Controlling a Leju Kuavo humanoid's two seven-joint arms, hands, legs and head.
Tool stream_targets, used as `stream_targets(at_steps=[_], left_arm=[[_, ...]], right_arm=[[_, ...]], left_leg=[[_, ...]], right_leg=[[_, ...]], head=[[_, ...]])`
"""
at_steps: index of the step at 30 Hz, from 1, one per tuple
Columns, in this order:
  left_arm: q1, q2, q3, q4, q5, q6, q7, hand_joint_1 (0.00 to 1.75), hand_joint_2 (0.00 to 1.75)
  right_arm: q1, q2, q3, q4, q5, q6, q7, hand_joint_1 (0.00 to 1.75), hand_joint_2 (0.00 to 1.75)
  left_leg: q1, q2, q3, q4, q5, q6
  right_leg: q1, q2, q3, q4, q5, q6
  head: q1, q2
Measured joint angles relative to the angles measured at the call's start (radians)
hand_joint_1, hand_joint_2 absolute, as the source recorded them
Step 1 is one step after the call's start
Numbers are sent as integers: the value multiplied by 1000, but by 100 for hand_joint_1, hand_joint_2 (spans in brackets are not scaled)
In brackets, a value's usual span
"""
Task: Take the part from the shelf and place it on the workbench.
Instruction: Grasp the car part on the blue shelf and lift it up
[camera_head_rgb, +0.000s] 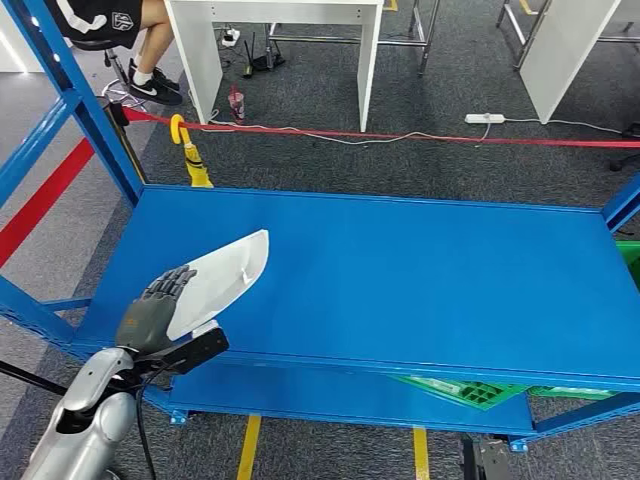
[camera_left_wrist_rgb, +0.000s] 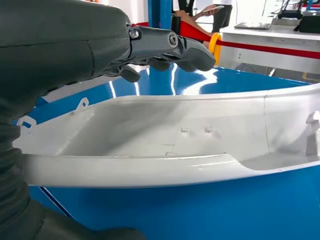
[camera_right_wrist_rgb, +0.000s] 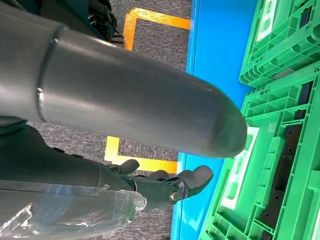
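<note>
the left hand (camera_head_rgb: 155, 305) reaches in from the lower left over the near left corner of the blue shelf (camera_head_rgb: 423, 270), its fingers (camera_left_wrist_rgb: 177, 47) stretched nearly flat along the top of the long white part (camera_head_rgb: 219, 280), which angles toward the shelf's middle; whether they grip it or only rest on it, i cannot tell. the right hand (camera_right_wrist_rgb: 166, 187) hangs beside green crates (camera_right_wrist_rgb: 279, 150), fingers loosely curled on nothing. most of the shelf right of the part is bare blue surface, bounded by blue posts (camera_head_rgb: 83, 100) at the corners.
</note>
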Motion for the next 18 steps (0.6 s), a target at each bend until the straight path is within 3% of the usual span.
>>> stream_targets(at_steps=[4, 5, 6, 8, 9, 10, 18], left_arm=[[-1, 0, 0, 0, -14, 6, 13, 0, 175], [-1, 0, 0, 0, -22, 10, 21, 8, 175], [-2, -1, 0, 0, -31, 15, 29, 41, 175], [-3, -2, 0, 0, -44, 23, 43, 129, 175], [-3, -4, 0, 0, -50, 26, 48, 164, 175], [-3, -6, 1, 0, -54, 29, 52, 175, 175], [-3, -17, 3, 0, -65, 34, 64, 175, 175]], right_arm=[[0, 0, -2, 0, 1, 0, -1, 0, 0], [0, 0, -3, 0, 2, 0, -1, 0, 0], [0, 0, -3, 0, 2, -1, -1, 0, 0], [0, 0, -4, 0, 3, -3, -1, 0, 0], [0, 0, -5, 0, 3, -5, -1, 0, 0], [0, 0, -5, 0, 4, -7, -1, 0, 0], [0, 0, -14, 0, 7, -16, -1, 0, 0]], left_leg=[[0, 0, 0, 0, 0, 0], [0, 0, 0, 0, 0, 0], [0, 0, 0, 0, 0, 0], [0, 0, 0, 0, 0, 0], [0, 0, 0, 0, 0, 0], [0, 0, 0, 0, 0, 0], [0, 0, 0, 0, 0, 0]], right_leg=[[0, 0, 0, 0, 0, 0], [0, 0, 0, 0, 0, 0], [0, 0, 0, 0, 0, 0], [0, 0, 0, 0, 0, 0], [0, 0, 0, 0, 0, 0], [0, 0, 0, 0, 0, 0], [0, 0, 0, 0, 0, 0]], head=[[0, 0], [0, 0], [0, 0], [0, 0], [0, 0], [0, 0], [0, 0]])
